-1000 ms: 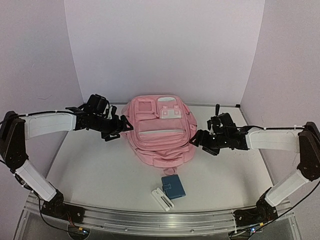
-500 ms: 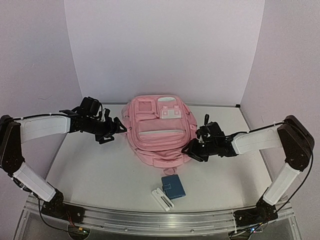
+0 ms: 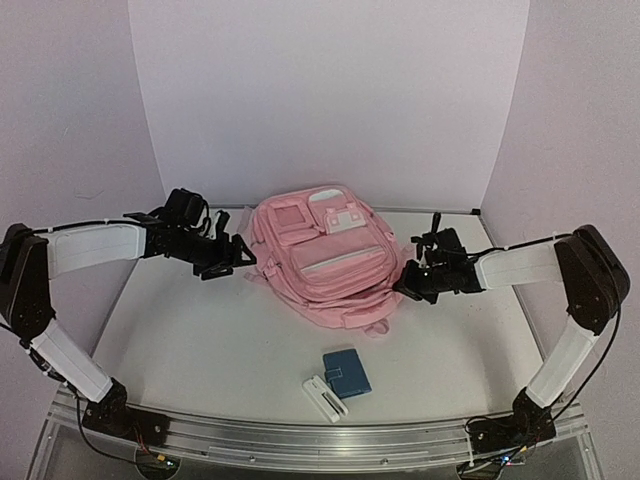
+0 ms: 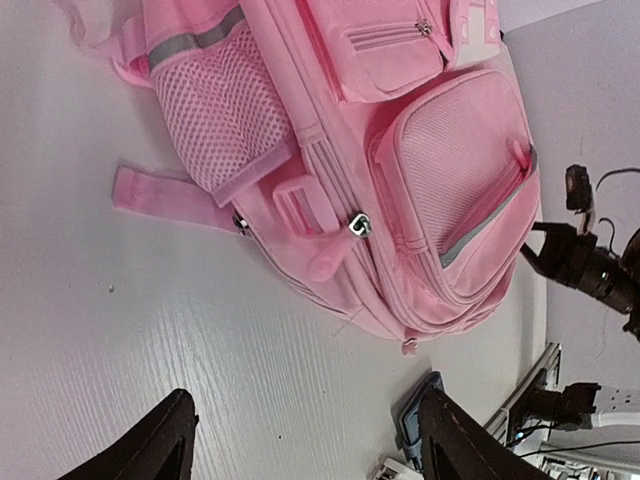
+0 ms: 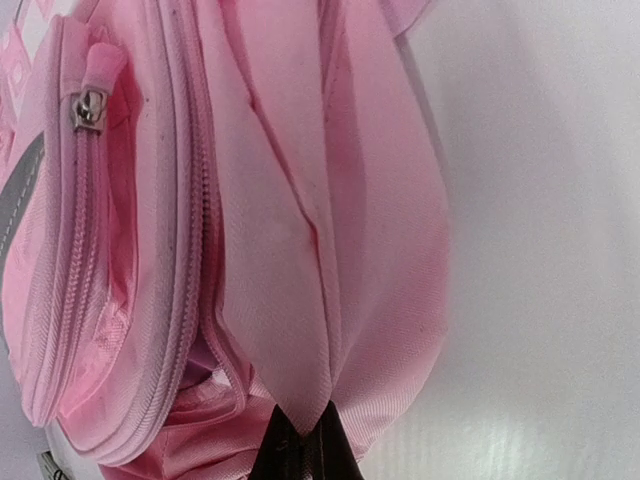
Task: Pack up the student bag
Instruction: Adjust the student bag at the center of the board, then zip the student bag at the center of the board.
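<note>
The student bag (image 3: 322, 262), a big pink backpack with grey strips, lies in the middle of the table, turned slightly askew. My right gripper (image 3: 404, 287) is at its right lower edge, shut on a pinched fold of the bag's pink fabric. In the right wrist view that fold of the bag (image 5: 300, 220) comes to a point between the black jaws of the right gripper (image 5: 305, 432). My left gripper (image 3: 238, 256) hovers open just left of the bag, holding nothing. The left wrist view shows the left gripper (image 4: 308, 400) over bare table, short of the bag's (image 4: 400, 160) mesh side pocket and strap.
A blue case (image 3: 346, 372) and a white flat object (image 3: 324, 397) lie on the table in front of the bag, near the front rail. The blue case (image 4: 415, 420) also shows by the left gripper's right finger. White walls close off the back and sides.
The right gripper has shut on the bag's fabric and drawn back to the right, tugging the bag askew. The left gripper stays by the bag's left side, jaws slightly narrower.
</note>
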Motion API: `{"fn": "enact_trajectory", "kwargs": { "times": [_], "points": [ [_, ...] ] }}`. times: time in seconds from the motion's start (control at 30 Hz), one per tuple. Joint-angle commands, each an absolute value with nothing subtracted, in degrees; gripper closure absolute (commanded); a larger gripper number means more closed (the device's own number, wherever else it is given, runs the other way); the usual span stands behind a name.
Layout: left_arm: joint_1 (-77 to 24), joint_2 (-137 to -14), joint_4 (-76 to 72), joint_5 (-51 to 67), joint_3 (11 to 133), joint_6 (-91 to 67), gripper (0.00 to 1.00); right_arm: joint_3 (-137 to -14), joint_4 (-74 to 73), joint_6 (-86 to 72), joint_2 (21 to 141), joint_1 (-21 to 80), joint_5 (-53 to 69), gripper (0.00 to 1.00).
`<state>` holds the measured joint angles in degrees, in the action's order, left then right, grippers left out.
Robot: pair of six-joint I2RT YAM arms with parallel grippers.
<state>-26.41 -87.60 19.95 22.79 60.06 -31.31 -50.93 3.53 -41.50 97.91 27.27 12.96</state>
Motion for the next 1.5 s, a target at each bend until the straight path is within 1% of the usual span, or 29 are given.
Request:
{"fn": "enact_trajectory", "kwargs": {
  "times": [0.0,0.1,0.17,0.33,0.5,0.6,0.67,0.9,0.97,1.03,1.17,1.47],
  "points": [
    [-26.23,-92.7,17.28,27.73,65.03,-26.69,0.29,-56.38,0.07,-32.31,97.11,22.8,10.93,1.0],
    [-27.08,-95.98,16.09,29.34,67.71,-26.11,0.38,-57.91,0.0,-31.8,97.91,22.72,12.78,1.0],
    [-28.48,-98.87,15.92,29.52,69.68,-25.45,0.41,-58.36,0.0,-32.23,98.47,22.7,13.53,1.0],
    [-32.96,-105.15,18.24,26.78,74.13,-23.75,0.45,-58.06,0.0,-33.08,98.97,22.69,14.18,1.0],
    [-35.38,-109.68,20.4,22.04,76.98,-22.71,0.47,-57.45,0.0,-32.93,98.31,22.68,14.49,1.0],
    [-35.5,-110.76,19.65,21.93,77.47,-23.5,0.51,-57.18,0.0,-32.78,97.84,22.71,14.6,1.0],
    [-35.62,-110.8,18.6,22.34,77.33,-24.08,0.57,-56.95,0.01,-32.79,97.6,22.71,14.52,1.0],
    [-37.0,-109.48,16.98,22.42,76.11,-23.75,0.91,-56.57,0.0,-33.3,98.34,22.72,14.36,1.0],
    [-37.45,-108.91,17.66,21.78,75.68,-23.13,0.98,-56.59,0.0,-33.41,98.57,22.72,14.22,1.0],
    [-38.09,-108.09,18.47,20.66,75.05,-22.29,1.0,-56.47,0.0,-33.63,98.61,22.71,13.9,1.0],
    [-40.47,-106.43,21.04,16.95,74.79,-19.95,1.0,-56.08,0.0,-34.74,98.28,22.7,12.2,1.0],
    [-49.58,-107.31,32.25,3.36,81.39,-16.17,1.0,-55.46,0.32,-37.18,97.96,22.68,9.68,1.0]
  ]
}}
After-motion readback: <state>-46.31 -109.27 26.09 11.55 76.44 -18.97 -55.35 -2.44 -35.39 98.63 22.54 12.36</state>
